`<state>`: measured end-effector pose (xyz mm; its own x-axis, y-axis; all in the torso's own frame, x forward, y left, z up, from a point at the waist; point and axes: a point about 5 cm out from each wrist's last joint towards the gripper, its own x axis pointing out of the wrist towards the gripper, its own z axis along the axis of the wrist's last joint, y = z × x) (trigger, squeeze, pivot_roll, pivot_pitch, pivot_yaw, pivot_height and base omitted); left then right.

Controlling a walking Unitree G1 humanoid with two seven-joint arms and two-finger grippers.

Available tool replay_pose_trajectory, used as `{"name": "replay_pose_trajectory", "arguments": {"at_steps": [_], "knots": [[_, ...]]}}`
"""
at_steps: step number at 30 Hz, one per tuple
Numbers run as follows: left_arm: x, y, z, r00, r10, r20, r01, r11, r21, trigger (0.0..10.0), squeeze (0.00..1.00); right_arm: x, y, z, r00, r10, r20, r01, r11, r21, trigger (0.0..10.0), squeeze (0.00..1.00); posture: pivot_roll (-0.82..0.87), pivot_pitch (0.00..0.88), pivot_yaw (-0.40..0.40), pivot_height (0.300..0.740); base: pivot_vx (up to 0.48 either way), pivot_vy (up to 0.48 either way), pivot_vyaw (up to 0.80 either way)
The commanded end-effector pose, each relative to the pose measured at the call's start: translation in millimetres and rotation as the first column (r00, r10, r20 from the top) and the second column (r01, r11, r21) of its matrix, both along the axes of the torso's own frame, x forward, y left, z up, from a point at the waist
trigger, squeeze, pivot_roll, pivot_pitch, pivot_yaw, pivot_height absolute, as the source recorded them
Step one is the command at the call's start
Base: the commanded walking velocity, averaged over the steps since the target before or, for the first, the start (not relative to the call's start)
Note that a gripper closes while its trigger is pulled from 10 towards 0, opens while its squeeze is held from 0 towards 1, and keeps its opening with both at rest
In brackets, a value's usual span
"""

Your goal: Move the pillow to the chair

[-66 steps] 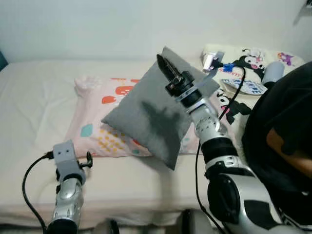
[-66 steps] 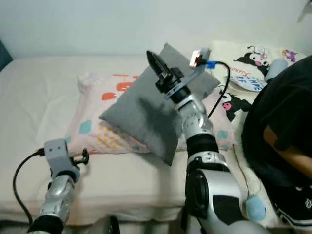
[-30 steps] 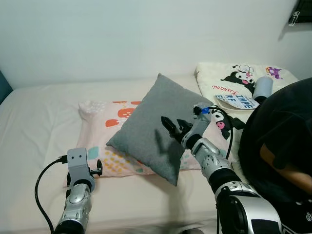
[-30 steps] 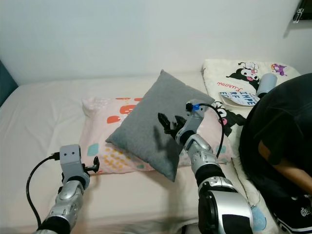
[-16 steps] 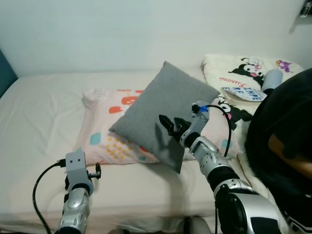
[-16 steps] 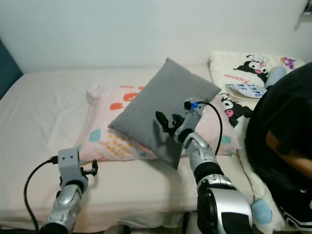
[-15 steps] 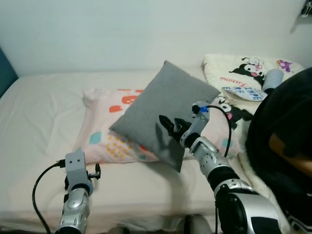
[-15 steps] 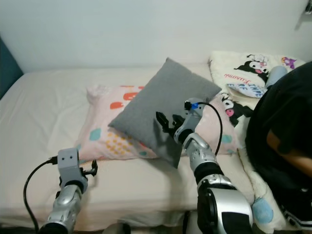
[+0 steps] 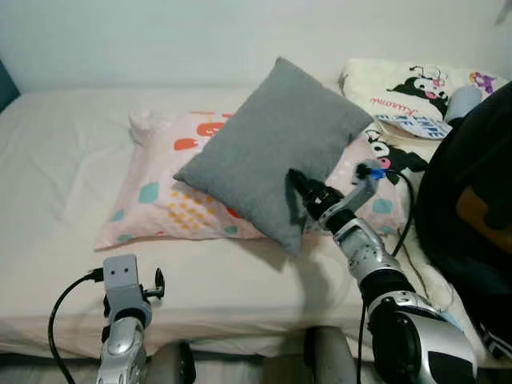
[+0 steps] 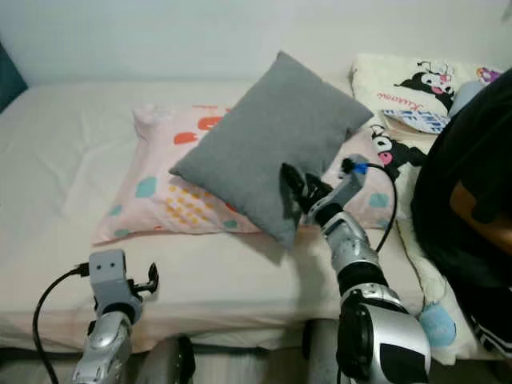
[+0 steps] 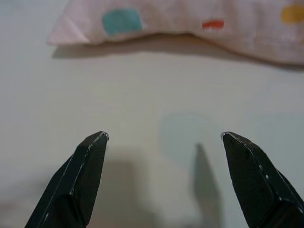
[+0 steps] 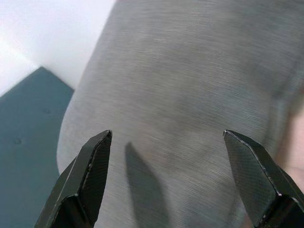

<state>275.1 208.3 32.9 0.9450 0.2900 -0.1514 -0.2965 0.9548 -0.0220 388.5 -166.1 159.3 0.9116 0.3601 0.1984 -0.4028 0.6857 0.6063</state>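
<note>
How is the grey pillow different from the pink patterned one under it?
The grey pillow is plain, square and propped up at a tilt, one corner pointing toward the wall. The pink pillow is covered in coloured spots, longer, and lies flat on the bed. The grey pillow rests on top of the pink pillow. The right gripper reaches toward the grey pillow's lower corner with open fingers. Both pillows are soft and lie on the same bed.

My right gripper point(image 9: 298, 192) is wide open, right at the grey pillow point(image 9: 268, 144). The pink pillow point(image 9: 164, 200) lies under it. A person in black point(image 9: 468, 208) crowds my right side. The bed sheet point(image 9: 56, 160) on my left is open room.
</note>
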Motion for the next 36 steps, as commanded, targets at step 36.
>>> {"name": "replay_pose_trajectory", "arguments": {"at_steps": [36], "knots": [[-20.0,-21.5,6.8,0.999,-0.032,-0.014,0.032,0.999,-0.004,10.0,0.00,14.4,7.8,20.9,0.991,-0.019,-0.135,0.035,0.993,0.116,10.0,0.00,-0.02,0.282,-0.090,0.504,0.000,0.000,0.00]]}}
